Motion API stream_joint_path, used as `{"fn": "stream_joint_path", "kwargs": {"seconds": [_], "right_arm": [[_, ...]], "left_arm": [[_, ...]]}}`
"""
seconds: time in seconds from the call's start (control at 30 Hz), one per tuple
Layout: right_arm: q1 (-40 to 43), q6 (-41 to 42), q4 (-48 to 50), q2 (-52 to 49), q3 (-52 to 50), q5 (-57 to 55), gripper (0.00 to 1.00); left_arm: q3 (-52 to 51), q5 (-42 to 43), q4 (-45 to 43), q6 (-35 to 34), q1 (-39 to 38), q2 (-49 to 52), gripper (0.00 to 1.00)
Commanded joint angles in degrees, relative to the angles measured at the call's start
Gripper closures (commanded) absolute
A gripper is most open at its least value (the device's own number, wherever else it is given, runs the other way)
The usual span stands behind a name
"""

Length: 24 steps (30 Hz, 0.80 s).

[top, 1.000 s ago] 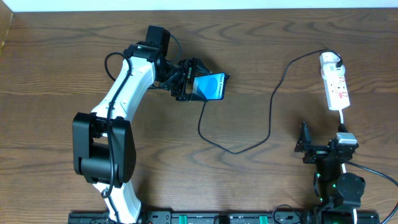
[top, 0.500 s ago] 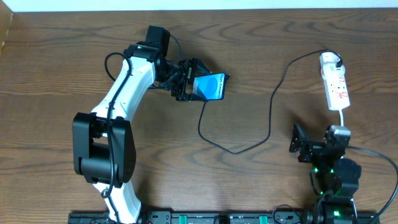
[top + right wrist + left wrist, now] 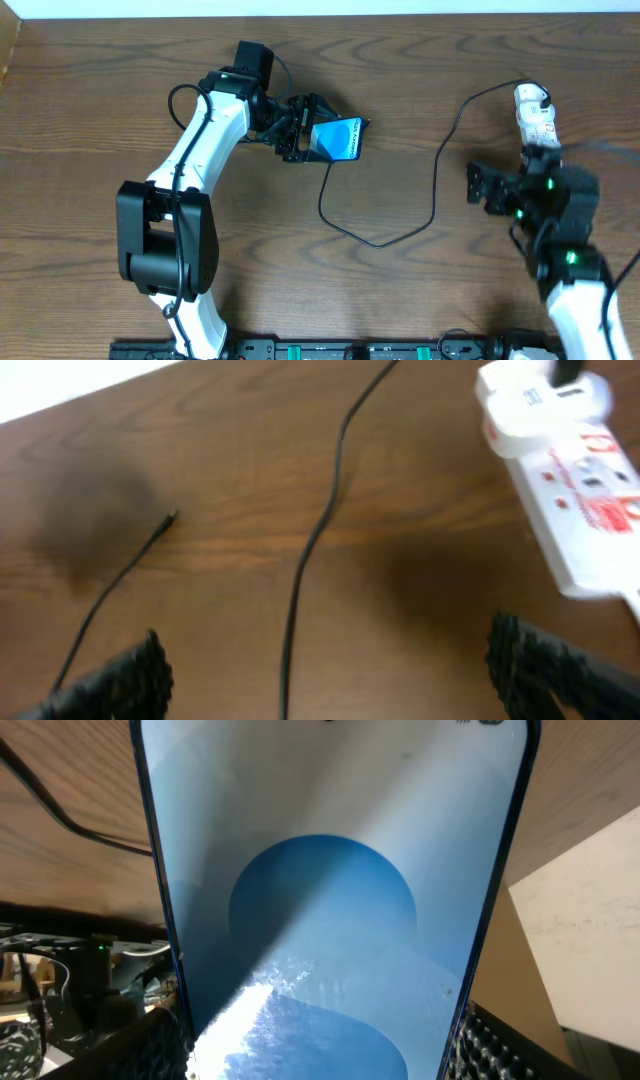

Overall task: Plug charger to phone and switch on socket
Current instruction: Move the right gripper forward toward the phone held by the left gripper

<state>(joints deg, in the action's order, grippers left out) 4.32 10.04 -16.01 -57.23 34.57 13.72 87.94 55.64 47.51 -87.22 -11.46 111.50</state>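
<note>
the left gripper (image 3: 305, 130) is clamped on the long edges of the phone (image 3: 338, 139), holding it tilted, well in from the back edge of the table (image 3: 100, 80). the right gripper (image 3: 478, 188) hangs wide open and empty near the socket (image 3: 533, 112) at back right. the charger (image 3: 435, 180) loops across the open wood between them. its thin end lies free on the table, showing just past the phone's back right corner; it is not plugged in.
</note>
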Motion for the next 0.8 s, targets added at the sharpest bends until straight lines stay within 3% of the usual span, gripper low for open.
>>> {"fn": "stream_joint_path", "kwargs": {"seconds": [0.0, 0.23, 0.77], "right_arm": [[-0.17, -4.42, -5.60, -6.34, 8.74, 3.45, 0.01], [-0.17, -4.57, -22.67, -16.74, 23.78, 3.41, 0.01], [-0.24, -1.27, -21.27, -17.77, 24.57, 7.91, 0.01]], "left_arm": [[1.14, 2.49, -0.02, -0.57, 0.02, -1.57, 0.45], [1.14, 4.28, -0.07, -2.75, 0.04, -1.57, 0.45], [1.14, 4.37, -0.04, -4.42, 0.02, -1.57, 0.44]]}}
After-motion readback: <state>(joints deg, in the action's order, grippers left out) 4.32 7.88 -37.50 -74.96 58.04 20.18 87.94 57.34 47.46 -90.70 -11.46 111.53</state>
